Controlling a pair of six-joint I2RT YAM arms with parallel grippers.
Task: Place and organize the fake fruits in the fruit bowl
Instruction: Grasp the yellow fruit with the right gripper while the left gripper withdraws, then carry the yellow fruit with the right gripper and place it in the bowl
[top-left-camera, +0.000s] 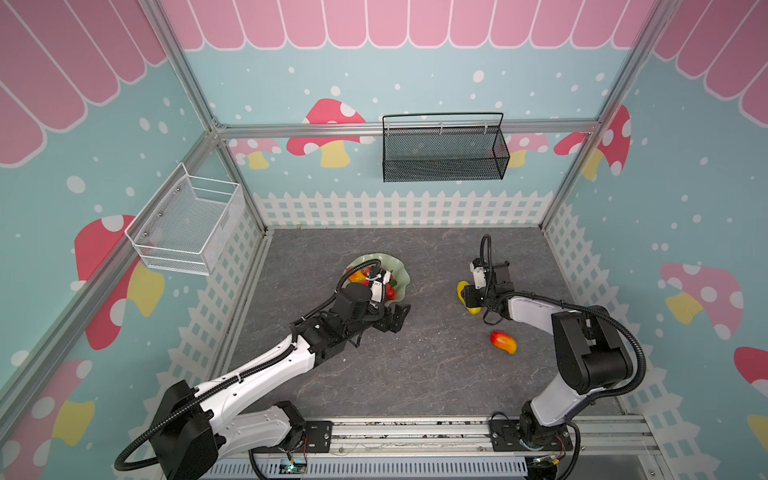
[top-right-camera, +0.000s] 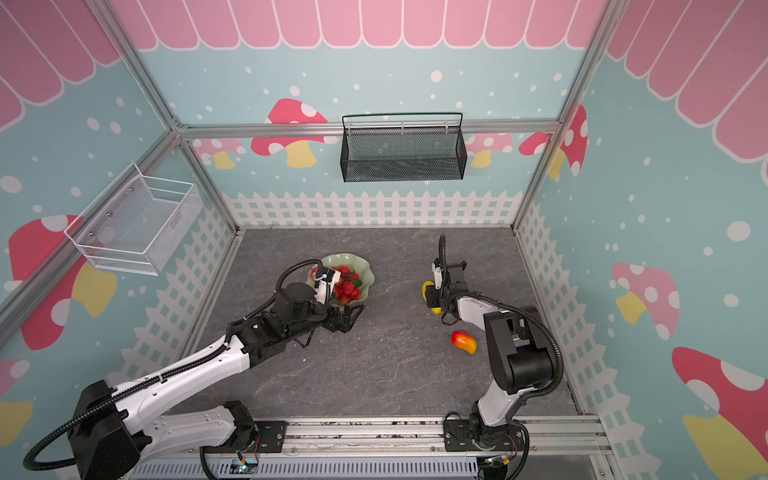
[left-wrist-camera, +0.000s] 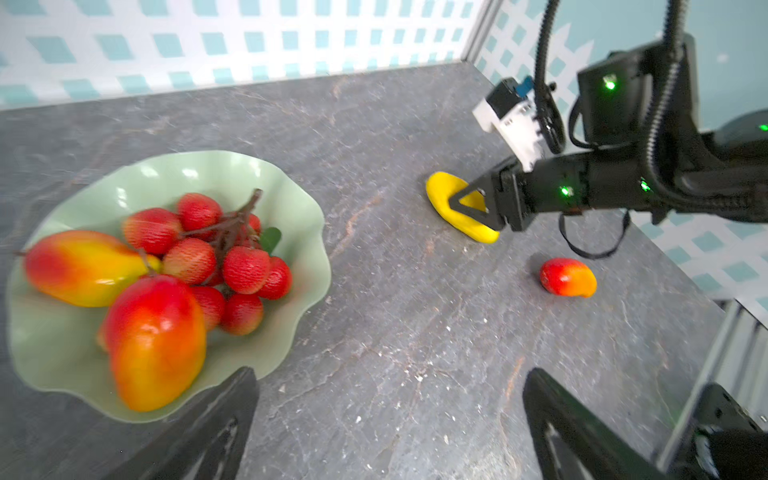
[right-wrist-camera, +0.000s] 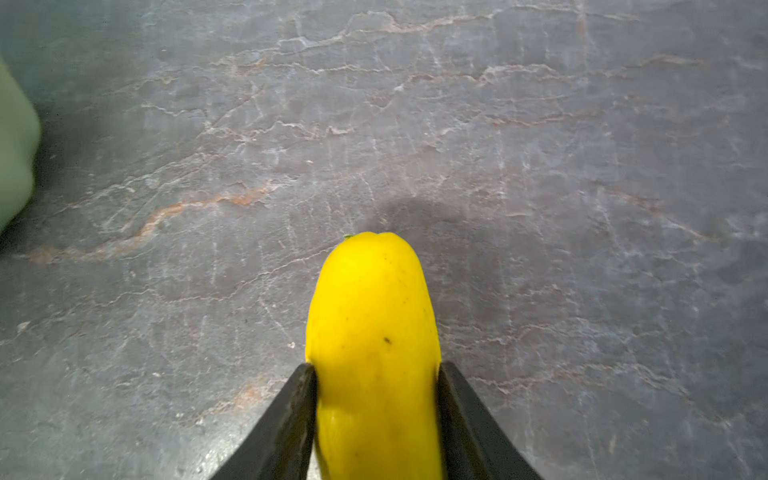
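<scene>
Take the bowl (left-wrist-camera: 54, 345) as your reference. In the left wrist view it holds the berries (left-wrist-camera: 232, 257) and two mangoes (left-wrist-camera: 83, 268) (left-wrist-camera: 156, 340), all slightly blurred. In both top views the left arm (top-left-camera: 353, 299) overhangs the bowl's near side, so you see only part of the rim (top-right-camera: 353, 264), some berries (top-right-camera: 347, 286) and an orange sliver of one mango (top-left-camera: 355, 275). The left gripper (left-wrist-camera: 388, 374) hangs just beside the bowl's near rim, jaws spread wide with nothing between them. Its fingers (left-wrist-camera: 232, 415) are cut off by the frame, and one overlaps the rim in that view. Well to the right of the bowl, the right gripper (right-wrist-camera: 376, 368) is clamped on the yellow fruit (right-wrist-camera: 374, 332), one finger pressed to each flank. The fruit's near end runs out of the right wrist frame, and in a top view the gripper covers its middle, leaving only the two ends (top-left-camera: 462, 289). You cannot tell whether it rests on the table (top-left-camera: 415, 374) or is raised. A loose mango (top-left-camera: 503, 342) lies on the table farther right of the bowl and nearer the arm bases, touching nothing. The right wrist view shows the bowl only as a blurred green sliver (right-wrist-camera: 16, 145) at the frame edge.
</scene>
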